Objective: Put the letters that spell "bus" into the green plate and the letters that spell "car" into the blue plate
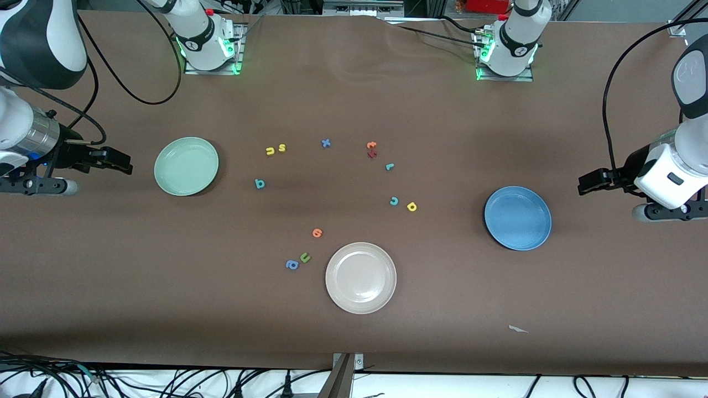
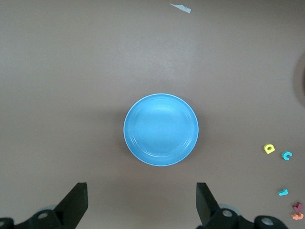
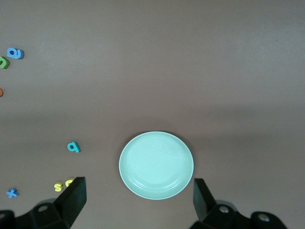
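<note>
The green plate (image 1: 186, 166) (image 3: 156, 165) lies toward the right arm's end, the blue plate (image 1: 518, 218) (image 2: 161, 130) toward the left arm's end; both hold nothing. Between them lie the yellow "u" (image 1: 270, 151), yellow "s" (image 1: 282, 147) and teal "b" (image 1: 260, 183) (image 3: 73, 147), and the teal "r" (image 1: 390, 166), teal "c" (image 1: 394, 201) (image 2: 287, 155) and yellow "a" (image 1: 411, 207) (image 2: 269, 149). My right gripper (image 1: 123, 162) (image 3: 138, 195) hangs open over bare table beside the green plate. My left gripper (image 1: 584, 183) (image 2: 141, 198) hangs open beside the blue plate.
A cream-white plate (image 1: 360, 277) sits nearer the front camera. Around it lie an orange letter (image 1: 317, 232), a green "u" (image 1: 305, 257) and a blue "a" (image 1: 292, 265). A blue "x" (image 1: 326, 143), an orange letter (image 1: 371, 145) and a dark red letter (image 1: 372, 154) lie farther back.
</note>
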`<state>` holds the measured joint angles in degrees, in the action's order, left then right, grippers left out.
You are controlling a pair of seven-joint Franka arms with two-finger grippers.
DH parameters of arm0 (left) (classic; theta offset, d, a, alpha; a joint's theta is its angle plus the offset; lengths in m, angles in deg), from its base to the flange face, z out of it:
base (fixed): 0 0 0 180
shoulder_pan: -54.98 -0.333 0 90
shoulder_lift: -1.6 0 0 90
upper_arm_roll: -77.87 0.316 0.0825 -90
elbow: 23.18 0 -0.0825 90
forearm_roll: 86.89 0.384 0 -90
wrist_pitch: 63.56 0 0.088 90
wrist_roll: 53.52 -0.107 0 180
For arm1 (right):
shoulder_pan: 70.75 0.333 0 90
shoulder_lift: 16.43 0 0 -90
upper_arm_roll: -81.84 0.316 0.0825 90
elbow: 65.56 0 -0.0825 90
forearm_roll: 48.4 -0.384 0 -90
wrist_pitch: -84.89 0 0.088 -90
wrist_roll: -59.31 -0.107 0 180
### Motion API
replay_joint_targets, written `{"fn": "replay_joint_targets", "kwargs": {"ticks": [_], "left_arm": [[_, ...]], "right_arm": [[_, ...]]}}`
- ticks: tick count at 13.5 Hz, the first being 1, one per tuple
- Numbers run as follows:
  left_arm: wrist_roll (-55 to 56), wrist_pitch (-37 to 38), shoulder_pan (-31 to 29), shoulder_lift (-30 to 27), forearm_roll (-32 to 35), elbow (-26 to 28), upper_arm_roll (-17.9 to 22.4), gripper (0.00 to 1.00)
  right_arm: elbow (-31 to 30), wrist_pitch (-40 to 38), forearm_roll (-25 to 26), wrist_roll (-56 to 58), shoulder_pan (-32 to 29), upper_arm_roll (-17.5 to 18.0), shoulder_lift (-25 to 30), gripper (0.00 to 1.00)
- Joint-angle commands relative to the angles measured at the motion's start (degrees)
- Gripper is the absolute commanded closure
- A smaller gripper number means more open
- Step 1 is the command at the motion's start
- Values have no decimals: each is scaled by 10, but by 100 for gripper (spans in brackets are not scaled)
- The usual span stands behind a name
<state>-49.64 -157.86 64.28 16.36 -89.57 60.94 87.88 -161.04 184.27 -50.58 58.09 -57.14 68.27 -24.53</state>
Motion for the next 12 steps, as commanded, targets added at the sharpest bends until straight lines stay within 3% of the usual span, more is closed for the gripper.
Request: {"fn": "replay_joint_targets", "kwargs": {"ticks": [1, 12], "left_arm": [[-11, 0, 1, 2, 15, -9, -2, 0], [-12, 0, 1, 2, 17, -9, -3, 0]], "right_arm": [[7, -10, -4, 4, -1, 0, 0, 0], [3, -29, -1, -37, -1, 1, 4, 0]]}}
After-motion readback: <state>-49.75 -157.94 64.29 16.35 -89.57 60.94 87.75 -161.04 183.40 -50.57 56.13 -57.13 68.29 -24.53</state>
